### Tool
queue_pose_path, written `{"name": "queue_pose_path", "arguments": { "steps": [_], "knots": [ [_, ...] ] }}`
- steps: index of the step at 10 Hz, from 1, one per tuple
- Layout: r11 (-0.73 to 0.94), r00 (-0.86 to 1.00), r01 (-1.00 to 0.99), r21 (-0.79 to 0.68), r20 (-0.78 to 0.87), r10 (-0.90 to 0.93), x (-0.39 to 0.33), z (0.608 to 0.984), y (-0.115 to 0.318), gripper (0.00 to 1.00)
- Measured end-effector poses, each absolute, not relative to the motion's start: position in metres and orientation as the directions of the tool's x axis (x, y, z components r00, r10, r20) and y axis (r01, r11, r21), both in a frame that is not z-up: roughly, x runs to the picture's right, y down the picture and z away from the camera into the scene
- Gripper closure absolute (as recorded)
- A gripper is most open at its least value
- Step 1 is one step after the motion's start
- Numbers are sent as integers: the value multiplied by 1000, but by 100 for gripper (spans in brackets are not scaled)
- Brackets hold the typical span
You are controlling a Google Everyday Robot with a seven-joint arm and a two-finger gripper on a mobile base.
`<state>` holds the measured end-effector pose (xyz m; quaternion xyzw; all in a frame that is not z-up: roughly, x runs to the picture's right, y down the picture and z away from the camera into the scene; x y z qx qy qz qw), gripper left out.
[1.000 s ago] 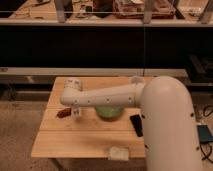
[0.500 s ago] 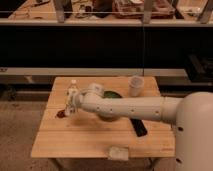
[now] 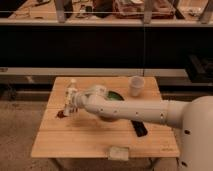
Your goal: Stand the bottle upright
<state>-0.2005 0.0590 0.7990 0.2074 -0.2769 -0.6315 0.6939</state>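
Note:
The bottle (image 3: pixel 72 91) is small and whitish with a white cap. My gripper holds it roughly upright above the left part of the wooden table (image 3: pixel 85 142). My gripper (image 3: pixel 70 103) is at the bottle's lower part, reaching in from the right, and it hides the bottle's base. A small reddish-brown object (image 3: pixel 61 114) lies on the table just left of and below the gripper.
A green bowl (image 3: pixel 116 97) sits mid-table, partly hidden behind my arm. A white cup (image 3: pixel 135 85) stands at the back right. A black object (image 3: pixel 140 129) lies right of centre. A pale block (image 3: pixel 118 152) sits at the front edge. A dark shelf unit stands behind the table.
My arm has stretched out across the table, uncovering the cup and bowl. The gripper has stayed at the bottle near the left edge.

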Motion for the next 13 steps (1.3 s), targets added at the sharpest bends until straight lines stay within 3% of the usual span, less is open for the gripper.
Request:
{"name": "queue_pose_path", "arguments": {
  "steps": [4, 10, 13],
  "knots": [
    [-158, -180, 715, 681, -39, -983, -214, 786, 88, 100],
    [-197, -191, 693, 693, -87, -978, -216, 782, 85, 100],
    [-305, -194, 581, 754, -236, -952, -233, 753, 82, 100]
  ]
}}
